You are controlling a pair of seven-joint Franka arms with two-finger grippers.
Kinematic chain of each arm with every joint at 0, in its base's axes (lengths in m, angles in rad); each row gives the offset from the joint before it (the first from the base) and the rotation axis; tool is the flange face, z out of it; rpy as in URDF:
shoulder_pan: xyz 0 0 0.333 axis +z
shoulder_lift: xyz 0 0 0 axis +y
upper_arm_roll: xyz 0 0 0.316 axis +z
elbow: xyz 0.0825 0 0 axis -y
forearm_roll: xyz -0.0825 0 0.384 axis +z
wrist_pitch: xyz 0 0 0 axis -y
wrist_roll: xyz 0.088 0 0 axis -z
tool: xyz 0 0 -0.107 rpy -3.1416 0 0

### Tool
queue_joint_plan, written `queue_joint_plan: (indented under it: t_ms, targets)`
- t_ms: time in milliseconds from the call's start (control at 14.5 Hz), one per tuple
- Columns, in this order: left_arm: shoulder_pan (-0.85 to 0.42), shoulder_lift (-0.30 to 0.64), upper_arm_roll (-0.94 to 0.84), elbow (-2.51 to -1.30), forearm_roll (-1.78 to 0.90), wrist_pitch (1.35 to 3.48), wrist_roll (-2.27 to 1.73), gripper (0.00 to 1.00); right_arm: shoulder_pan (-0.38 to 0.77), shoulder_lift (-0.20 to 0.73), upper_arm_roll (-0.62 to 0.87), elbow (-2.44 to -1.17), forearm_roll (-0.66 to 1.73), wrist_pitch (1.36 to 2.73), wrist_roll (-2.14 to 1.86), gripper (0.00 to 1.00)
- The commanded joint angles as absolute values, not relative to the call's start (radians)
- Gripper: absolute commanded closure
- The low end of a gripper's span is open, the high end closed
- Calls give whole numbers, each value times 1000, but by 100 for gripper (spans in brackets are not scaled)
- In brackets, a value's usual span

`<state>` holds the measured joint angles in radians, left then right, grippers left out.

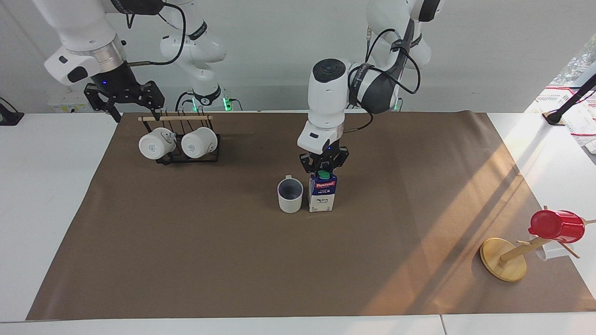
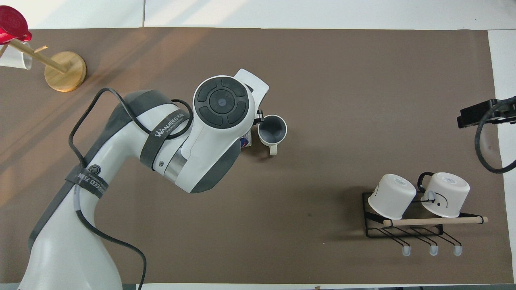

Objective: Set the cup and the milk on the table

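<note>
The milk (image 1: 322, 193) stands upright on the table's brown paper (image 1: 186, 260), near its middle. My left gripper (image 1: 322, 171) comes straight down onto the carton's gable top and is shut on it by the green cap. The cup (image 1: 290, 195), off-white with a grey-blue inside, stands right beside the milk toward the right arm's end, not touching it. In the overhead view the left arm covers the carton except a sliver of the milk (image 2: 246, 141), and the cup (image 2: 272, 129) shows its handle turned toward the robots. My right gripper (image 1: 135, 111) waits open, raised above the mug rack.
A black wire rack (image 1: 186, 158) with two white mugs lies near the robots at the right arm's end. A wooden mug tree (image 1: 504, 258) carrying a red cup (image 1: 556, 226) stands at the left arm's end, far from the robots.
</note>
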<state>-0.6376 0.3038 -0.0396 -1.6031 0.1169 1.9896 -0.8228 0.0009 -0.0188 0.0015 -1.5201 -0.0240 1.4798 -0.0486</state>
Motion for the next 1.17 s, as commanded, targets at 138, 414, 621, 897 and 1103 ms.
queue_joint_plan:
  t_ms: [138, 414, 621, 897, 1103]
  targets:
    - [-644, 308, -31, -1602, 149, 2011, -836, 0, -5, -28, 5, -1529, -28, 1470, -66, 0]
    - [-632, 238, -22, -1597, 143, 1976, -828, 0, -5, -28, 5, -1529, -26, 1473, -66, 0]
    - [-560, 197, -23, -1611, 141, 1963, -813, 0, -8, -25, 3, -1522, -11, 1473, -28, 0]
    - [-402, 104, -25, -1651, 63, 1896, -587, 0, -5, -26, 5, -1525, -9, 1470, -6, 0]
    - [-286, 54, -23, -1667, 54, 1810, -386, 0, -2, -28, 5, -1526, -9, 1474, -5, 0]
